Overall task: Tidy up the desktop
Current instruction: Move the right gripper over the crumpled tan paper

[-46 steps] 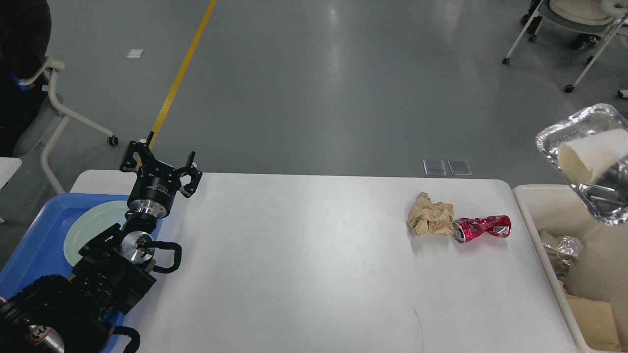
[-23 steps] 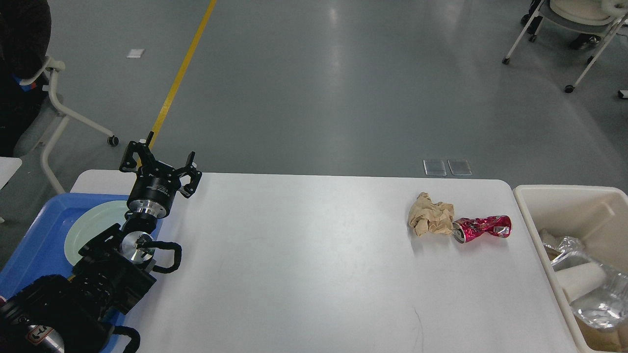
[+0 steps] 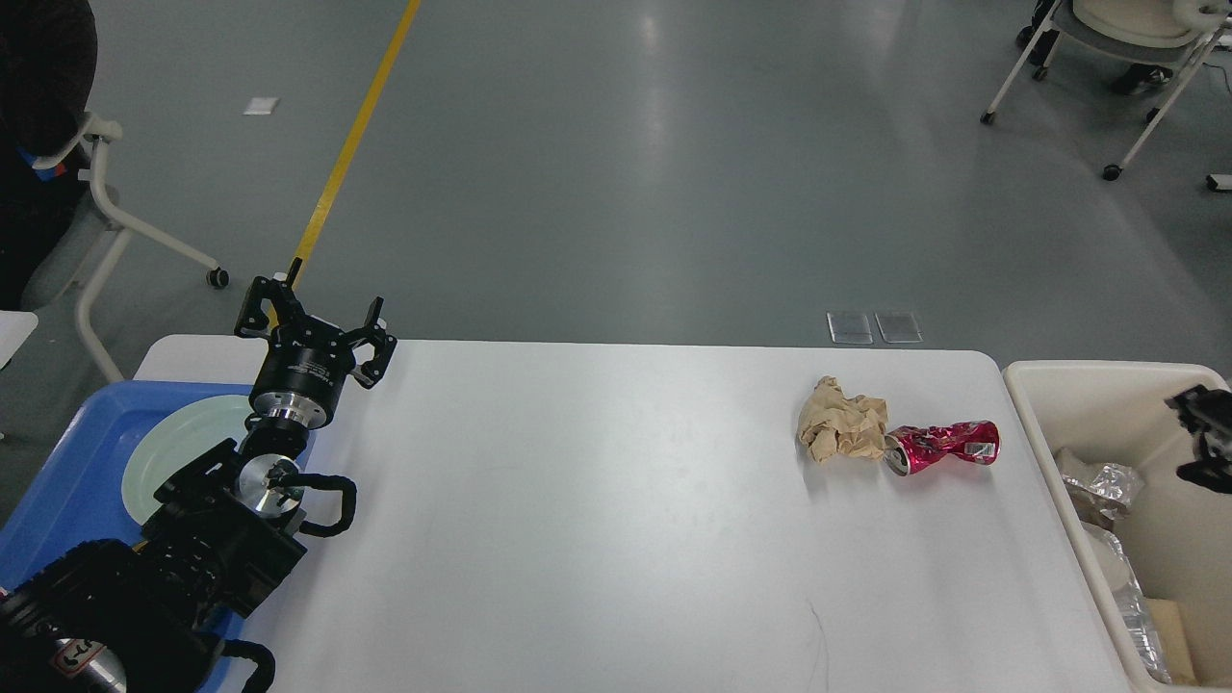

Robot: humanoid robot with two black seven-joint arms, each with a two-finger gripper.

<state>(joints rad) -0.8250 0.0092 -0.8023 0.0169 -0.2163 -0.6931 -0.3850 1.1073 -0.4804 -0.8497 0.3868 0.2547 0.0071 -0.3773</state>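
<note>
The white desktop (image 3: 597, 520) fills the lower view. A crumpled brown paper ball (image 3: 843, 432) lies at its far right, touching a crushed red can (image 3: 943, 447) on its side. My left gripper (image 3: 313, 313) is open and empty, held above the table's far-left edge. My right gripper (image 3: 1201, 438) shows only partly at the right edge, over the beige bin (image 3: 1068, 380); its fingers look spread and empty. A foil tray (image 3: 1121, 582) and crumpled foil (image 3: 1100, 481) lie inside the bin.
A blue tray (image 3: 72, 452) holding a pale green plate (image 3: 183, 443) stands at the left, partly under my left arm. Chairs stand on the grey floor at far left (image 3: 96, 202) and far right (image 3: 1126, 58).
The foil tray with the white cup has dropped from above the bin into it. My right gripper has come into view over the bin. The left arm has not moved.
</note>
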